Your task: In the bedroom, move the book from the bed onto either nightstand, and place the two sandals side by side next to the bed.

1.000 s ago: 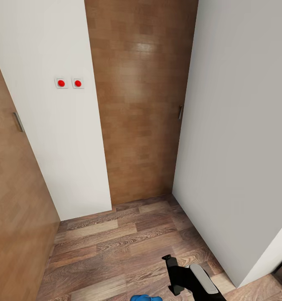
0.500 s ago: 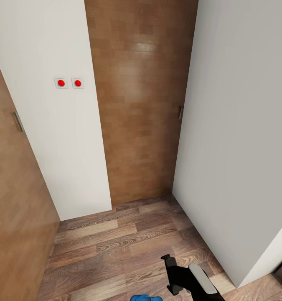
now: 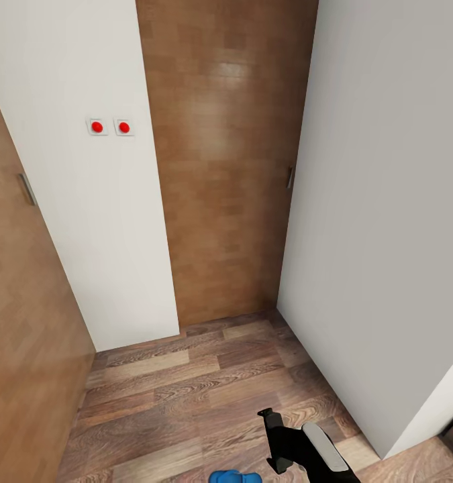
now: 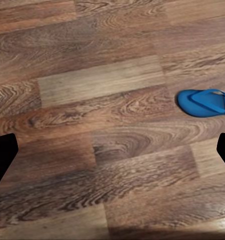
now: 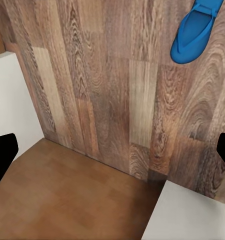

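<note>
A wood-plank floor point(image 4: 92, 150) (brown, strongly grained) carries one blue sandal point(image 4: 205, 102) lying flat.

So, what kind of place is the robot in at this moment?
Probably a corner of a home interior by some doors, perhaps a bedroom entrance. A tan wooden door stands between white walls, one bearing two red-buttoned switches. A blue sandal lies on the wood-plank floor.

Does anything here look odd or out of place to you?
Yes: a bright blue sandal lies alone on the wood floor of a narrow nook between white walls and a wooden door, with no partner beside it. Nothing looks spilled or broken.
</note>
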{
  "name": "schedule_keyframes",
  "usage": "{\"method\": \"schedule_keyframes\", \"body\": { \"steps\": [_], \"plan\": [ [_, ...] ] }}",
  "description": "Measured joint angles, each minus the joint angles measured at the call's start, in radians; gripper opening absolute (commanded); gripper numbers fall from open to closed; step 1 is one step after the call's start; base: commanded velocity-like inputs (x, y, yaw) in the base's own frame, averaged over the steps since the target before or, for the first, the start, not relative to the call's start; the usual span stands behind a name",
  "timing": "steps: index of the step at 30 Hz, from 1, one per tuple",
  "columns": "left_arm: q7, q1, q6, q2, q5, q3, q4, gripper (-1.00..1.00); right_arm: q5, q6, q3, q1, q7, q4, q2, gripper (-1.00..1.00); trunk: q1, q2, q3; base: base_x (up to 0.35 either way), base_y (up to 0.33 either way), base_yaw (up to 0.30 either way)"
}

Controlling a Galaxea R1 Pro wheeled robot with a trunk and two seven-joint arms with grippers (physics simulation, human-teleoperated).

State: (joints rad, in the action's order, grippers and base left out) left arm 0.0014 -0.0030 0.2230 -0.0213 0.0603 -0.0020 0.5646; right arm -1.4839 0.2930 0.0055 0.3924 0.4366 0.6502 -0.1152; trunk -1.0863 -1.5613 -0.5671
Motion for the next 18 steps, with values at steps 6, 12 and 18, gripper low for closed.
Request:
{"method": "schedule_keyframes", "body": {
  "steps": [6,12,18],
  "plan": [
    [0.000,0.000,0.000,0.000,0.000,0.000,0.000,1.00,0.000,0.000,0.000,0.000,0.000,-0.001,0.000,1.00,-0.023,-0.042,-0.019,0.000,0.000,0.000],
    [0.000,0.000,0.000,0.000,0.000,0.000,0.000,1.00,-0.001,0.001,0.000,0.000,0.000,-0.002,0.000,1.00,-0.046,-0.084,-0.038,0.000,0.000,0.000],
    [0.000,0.000,0.000,0.000,0.001,0.000,0.000,1.00,-0.002,0.001,0.000,0.000,0.000,-0.013,-0.001,1.00,-0.069,-0.126,-0.056,0.000,0.000,0.000]
  ]
}}
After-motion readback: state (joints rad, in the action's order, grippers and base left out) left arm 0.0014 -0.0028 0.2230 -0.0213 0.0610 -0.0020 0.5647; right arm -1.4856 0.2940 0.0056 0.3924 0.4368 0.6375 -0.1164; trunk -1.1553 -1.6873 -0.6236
